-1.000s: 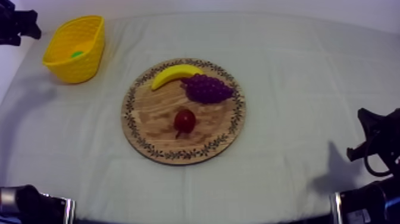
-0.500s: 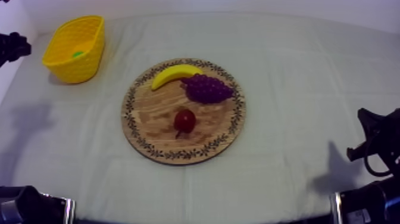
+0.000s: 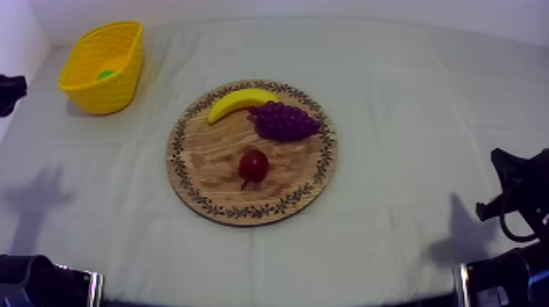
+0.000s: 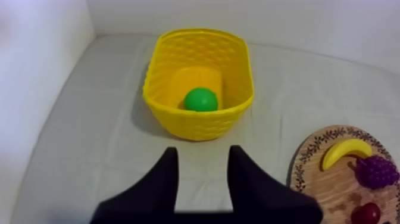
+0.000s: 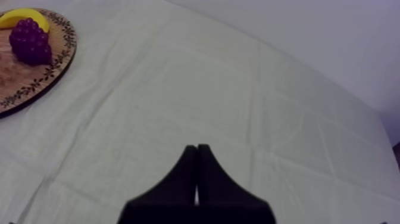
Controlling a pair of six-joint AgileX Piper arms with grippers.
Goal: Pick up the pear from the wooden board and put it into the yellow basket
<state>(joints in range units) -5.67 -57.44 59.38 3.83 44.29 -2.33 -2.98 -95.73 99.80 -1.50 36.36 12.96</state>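
Where the pear [image 4: 200,99] lies: down inside the yellow basket [image 4: 191,126], a green rounded shape on the basket floor, close to the wall that faces the left gripper [image 4: 202,151].
Yellow basket: upright on the cloth [image 3: 408,98] at the table's far left corner, well apart from the wooden board [image 3: 181,175].
Left gripper: hanging over bare cloth just short of the basket, and its 2 black fingers [image 4: 166,176] are spread apart with nothing between them. From above, the arm is a dark shape at the table's left edge, near the basket.
Wooden board: round with a patterned rim, flat in the middle of the table, carrying 3 fruits: a banana [image 3: 237,102], a bunch of grapes [image 3: 283,121] and a small red fruit [image 3: 254,165].
Banana: on the far part of the board, just inside the rim.
Grapes: purple, tucked right against the banana's right end.
Small red fruit: on its own nearer the board's middle, apart from the other 2.
Other side, right gripper [image 5: 196,147]: raised over bare cloth, well apart from the board, its 2 fingers pressed together into a narrow wedge and holding nothing.
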